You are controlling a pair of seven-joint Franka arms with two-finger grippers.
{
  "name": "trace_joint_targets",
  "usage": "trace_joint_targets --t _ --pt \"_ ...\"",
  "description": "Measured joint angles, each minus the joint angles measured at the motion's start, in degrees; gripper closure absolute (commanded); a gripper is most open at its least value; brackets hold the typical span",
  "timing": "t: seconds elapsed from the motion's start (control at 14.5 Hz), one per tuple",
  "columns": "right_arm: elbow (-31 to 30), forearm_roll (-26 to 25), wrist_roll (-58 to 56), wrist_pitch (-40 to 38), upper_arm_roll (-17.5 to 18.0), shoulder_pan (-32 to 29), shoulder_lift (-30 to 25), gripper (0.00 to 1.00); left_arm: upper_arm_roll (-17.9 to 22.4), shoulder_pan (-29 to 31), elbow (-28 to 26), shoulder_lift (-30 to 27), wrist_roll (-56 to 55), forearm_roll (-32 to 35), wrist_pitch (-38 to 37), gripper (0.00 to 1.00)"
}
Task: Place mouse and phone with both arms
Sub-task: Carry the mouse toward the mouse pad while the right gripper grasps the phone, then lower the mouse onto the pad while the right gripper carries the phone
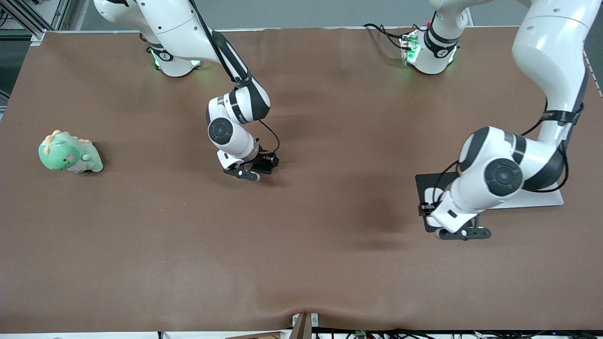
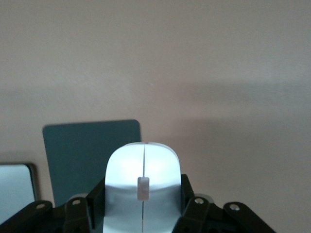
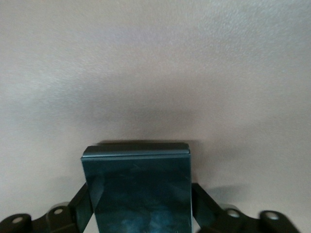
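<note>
Landmark for all positions: the black mouse pad (image 1: 426,181), which lies at the left arm's end of the table (image 1: 330,245).

Green dinosaur plush (image 1: 69,153): on the table, well apart from the pad, toward the right arm's end. Not a task item by the look of it; untouched.

Right gripper (image 1: 249,169): low over bare table, well apart from the pad, toward the right arm's end. The right wrist view shows its jaws clamped on the two long edges of the phone (image 3: 138,187). The phone's glossy face is up, and brown tabletop lies all round it. Whether it touches the table or hangs just above it I cannot tell; the shadow under its outer edge is tight, so it is very low at least.

Left gripper (image 1: 459,230): at the pad's camera-side edge. In the left wrist view its fingers (image 2: 197,206) grip the mouse (image 2: 143,187) on both flanks, and the pad shows just past the mouse's nose. A white slab (image 1: 541,200) lies beside the pad.

Progress, as judged: both items are grasped, neither is released. Remaining: set the mouse down, presumably on the pad; set the phone at its spot, which is not identifiable; open both grippers and withdraw.
</note>
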Motion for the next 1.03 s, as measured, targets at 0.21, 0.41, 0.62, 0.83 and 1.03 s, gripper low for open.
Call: trace_joint_targets --t 0.21,0.41,0.62,0.83,1.03 --pt "1.06 0.18 0.07 -3.03 -0.53 -0.21 -0.17 1.00 0.00 2.04 -4.62 0.05 2.19 1.65 5.93 1.00" --pt "2.71 0.18 -0.05 -7.35 -1.81 -1.32 -0.65 1.00 0.06 3.14 -9.63 0.65 2.17 5.48 13.74 1.00" --pt "3.10 0.18 -1.41 -8.54 -3.56 -1.99 -1.63 1.00 0.20 4.69 -12.39 1.95 2.15 8.97 18.69 1.00" --pt "2.81 0.17 -4.14 -11.09 -6.68 -2.07 -2.04 1.00 0.39 6.04 -12.67 3.08 2.15 10.82 19.84 1.00" --pt "0.45 0.11 -10.09 -11.82 -10.90 -2.19 -3.21 1.00 0.43 7.88 -13.59 3.92 2.19 11.84 21.44 1.00"
